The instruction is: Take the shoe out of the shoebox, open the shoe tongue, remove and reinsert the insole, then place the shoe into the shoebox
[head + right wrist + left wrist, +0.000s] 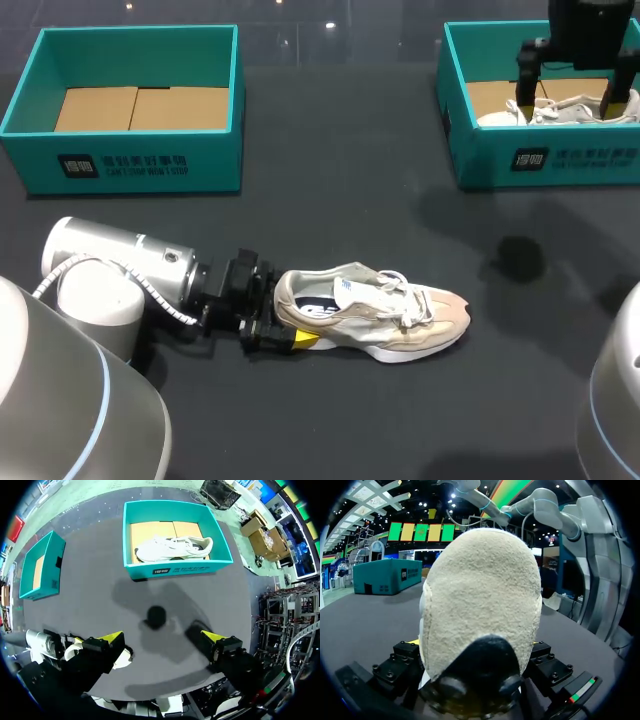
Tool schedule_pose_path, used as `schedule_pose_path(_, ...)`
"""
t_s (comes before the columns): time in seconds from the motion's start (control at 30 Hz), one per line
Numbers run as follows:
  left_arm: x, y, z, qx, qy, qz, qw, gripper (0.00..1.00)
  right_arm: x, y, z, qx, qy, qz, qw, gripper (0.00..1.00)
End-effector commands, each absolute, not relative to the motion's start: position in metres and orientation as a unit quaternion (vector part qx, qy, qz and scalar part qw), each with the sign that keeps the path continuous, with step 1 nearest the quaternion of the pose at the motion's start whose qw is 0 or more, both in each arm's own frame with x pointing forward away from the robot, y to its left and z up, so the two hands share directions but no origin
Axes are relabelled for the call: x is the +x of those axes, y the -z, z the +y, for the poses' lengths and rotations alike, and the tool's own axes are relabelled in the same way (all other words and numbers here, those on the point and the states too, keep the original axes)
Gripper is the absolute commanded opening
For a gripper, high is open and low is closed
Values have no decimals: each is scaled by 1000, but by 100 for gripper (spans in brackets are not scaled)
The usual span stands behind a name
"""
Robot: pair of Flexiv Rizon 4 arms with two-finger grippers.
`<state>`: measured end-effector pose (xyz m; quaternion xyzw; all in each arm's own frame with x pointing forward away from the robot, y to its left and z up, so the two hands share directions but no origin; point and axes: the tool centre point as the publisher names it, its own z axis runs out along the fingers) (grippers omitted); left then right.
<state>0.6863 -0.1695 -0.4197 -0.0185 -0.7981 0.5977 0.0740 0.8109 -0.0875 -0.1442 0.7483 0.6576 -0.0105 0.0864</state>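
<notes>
A beige and white shoe stands upright on the dark table, toe toward the right, tongue and laces up. My left gripper comes in level with the table from the left and is shut on the shoe's heel, one finger on each side, a yellow tip showing on the near side. In the left wrist view the fuzzy heel fills the space between the fingers. My right gripper hangs open high above the bare table in front of the right shoebox, holding nothing; its yellow tips spread wide.
The right teal shoebox holds a second, white shoe. An empty teal shoebox with a cardboard floor stands at the far left. Bare table lies between the two boxes and ahead of the shoe's toe.
</notes>
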Motion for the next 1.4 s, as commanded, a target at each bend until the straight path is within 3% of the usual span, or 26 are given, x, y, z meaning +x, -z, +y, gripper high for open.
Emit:
schedule_pose_path(0.03,687,420,-168,-19,-597,-798,74,0,812,145,-88,749,11,658,85,100)
schedule_pose_path(0.27,687,420,-168,-19,-597,-798,74,0,812,145,-88,749,11,658,85,100)
schedule_pose_path(0.57,687,420,-168,-19,-597,-798,74,0,769,176,-29,760,27,640,108,100)
schedule_pose_path(1.03,687,420,-168,-19,-597,-798,74,0,723,192,48,783,22,619,52,100)
schedule_pose_path(1.4,687,420,-168,-19,-597,-798,74,0,723,193,51,783,23,621,41,100)
